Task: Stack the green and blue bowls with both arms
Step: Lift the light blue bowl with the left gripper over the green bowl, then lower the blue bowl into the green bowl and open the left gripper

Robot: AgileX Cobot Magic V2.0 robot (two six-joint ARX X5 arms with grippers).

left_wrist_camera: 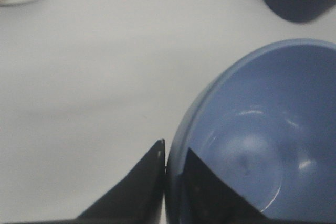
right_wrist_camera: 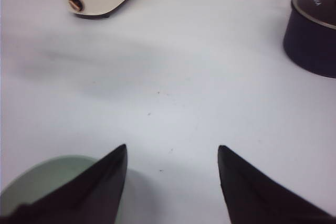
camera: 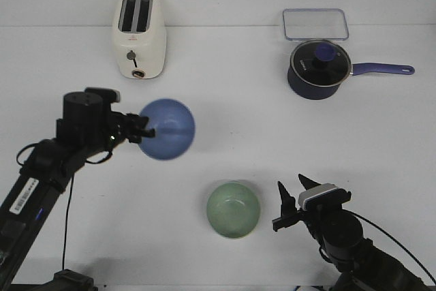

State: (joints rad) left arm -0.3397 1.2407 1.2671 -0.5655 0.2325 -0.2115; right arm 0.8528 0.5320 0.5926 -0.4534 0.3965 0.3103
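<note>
The periwinkle blue bowl [camera: 167, 129] hangs in the air at the left-centre, tilted, held by its rim in my left gripper [camera: 144, 129]. In the left wrist view the bowl [left_wrist_camera: 262, 129] fills one side, with one finger inside and one outside the rim; my left gripper [left_wrist_camera: 173, 153] is shut on it. The pale green bowl [camera: 233, 209] sits upright on the table near the front centre. My right gripper [camera: 291, 192] is open and empty just to the right of the green bowl. In the right wrist view the green bowl [right_wrist_camera: 47, 182] shows beside my right gripper [right_wrist_camera: 172, 150].
A cream toaster [camera: 139, 35] stands at the back left. A dark blue lidded saucepan [camera: 319, 69] with a long handle and a clear lidded container [camera: 315, 24] stand at the back right. The table [camera: 225, 107] is white.
</note>
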